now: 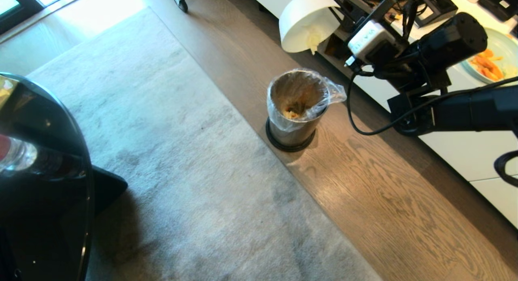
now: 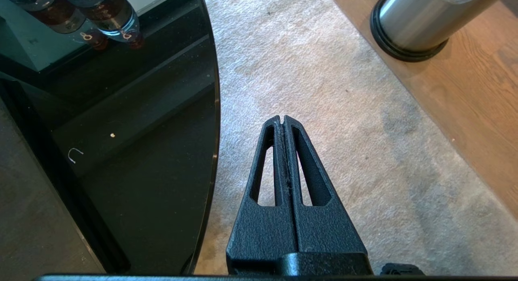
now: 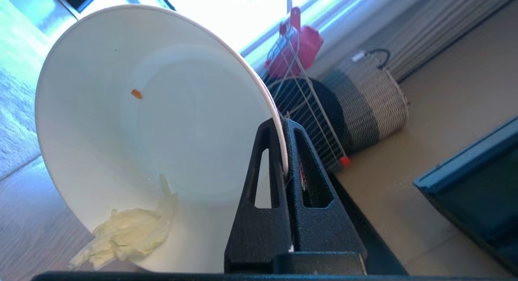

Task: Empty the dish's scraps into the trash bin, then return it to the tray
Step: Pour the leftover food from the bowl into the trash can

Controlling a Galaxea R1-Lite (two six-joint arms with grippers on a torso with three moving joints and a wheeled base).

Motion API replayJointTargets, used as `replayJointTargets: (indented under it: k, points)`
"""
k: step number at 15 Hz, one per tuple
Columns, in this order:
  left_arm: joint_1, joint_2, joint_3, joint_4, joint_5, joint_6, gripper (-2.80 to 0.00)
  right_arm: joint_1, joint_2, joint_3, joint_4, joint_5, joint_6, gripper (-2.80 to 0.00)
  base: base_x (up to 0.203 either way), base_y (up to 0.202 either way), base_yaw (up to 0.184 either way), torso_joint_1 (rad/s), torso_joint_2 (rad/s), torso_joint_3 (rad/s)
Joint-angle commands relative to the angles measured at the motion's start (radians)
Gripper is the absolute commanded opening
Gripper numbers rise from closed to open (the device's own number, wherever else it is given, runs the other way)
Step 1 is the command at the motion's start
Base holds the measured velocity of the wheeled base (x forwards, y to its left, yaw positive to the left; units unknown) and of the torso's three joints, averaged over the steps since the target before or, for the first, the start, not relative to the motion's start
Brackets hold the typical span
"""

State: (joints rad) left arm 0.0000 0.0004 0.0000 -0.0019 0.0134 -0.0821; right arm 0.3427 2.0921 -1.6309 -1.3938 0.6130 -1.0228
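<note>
My right gripper (image 1: 339,5) (image 3: 283,125) is shut on the rim of the dish (image 1: 303,22) (image 3: 162,123), a deep white bowl. It holds the dish tipped on its side, above the floor just beyond the trash bin (image 1: 297,109). Pale scraps (image 3: 125,236) (image 1: 314,40) cling at the dish's lower rim, and one orange bit (image 3: 136,94) sticks to its inside. More scraps (image 1: 292,113) lie inside the steel bin's clear liner. A dark raised-rim corner, apparently the tray (image 3: 465,184), shows on the counter. My left gripper (image 2: 282,119) hangs shut and empty over the carpet.
A black glass table (image 1: 44,171) (image 2: 121,131) carrying bottles (image 2: 101,18) stands at the left. The white counter (image 1: 465,151) on the right holds a pale plate (image 1: 495,50) of orange food. A woven basket (image 3: 368,98) and a wire rack (image 3: 307,107) sit by the window.
</note>
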Motion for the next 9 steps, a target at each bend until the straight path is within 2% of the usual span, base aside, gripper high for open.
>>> replayJointTargets:
  k: [1, 3, 6, 9]
  points:
    - [0.000, 0.000, 0.000, 0.000, 0.000, -0.001, -2.80, -0.018, 0.008, -0.007, -0.037, 0.057, 0.020, -2.80, 0.000, 0.000, 0.000, 0.000, 0.00, 0.000]
    - [0.000, 0.000, 0.000, 0.000, 0.000, -0.001, -2.80, -0.035, 0.019, -0.028, -0.058, 0.061, 0.035, -2.80, 0.000, 0.000, 0.000, 0.000, 0.00, 0.000]
    - [0.000, 0.000, 0.000, 0.000, 0.000, -0.001, -2.80, -0.040, 0.052, -0.106, -0.149, 0.057, 0.151, -2.80, 0.000, 0.000, 0.000, 0.000, 0.00, 0.000]
    - [0.000, 0.000, 0.000, 0.000, 0.000, -0.001, -2.80, -0.062, 0.064, -0.158, -0.167, 0.059, 0.171, -2.80, 0.000, 0.000, 0.000, 0.000, 0.00, 0.000]
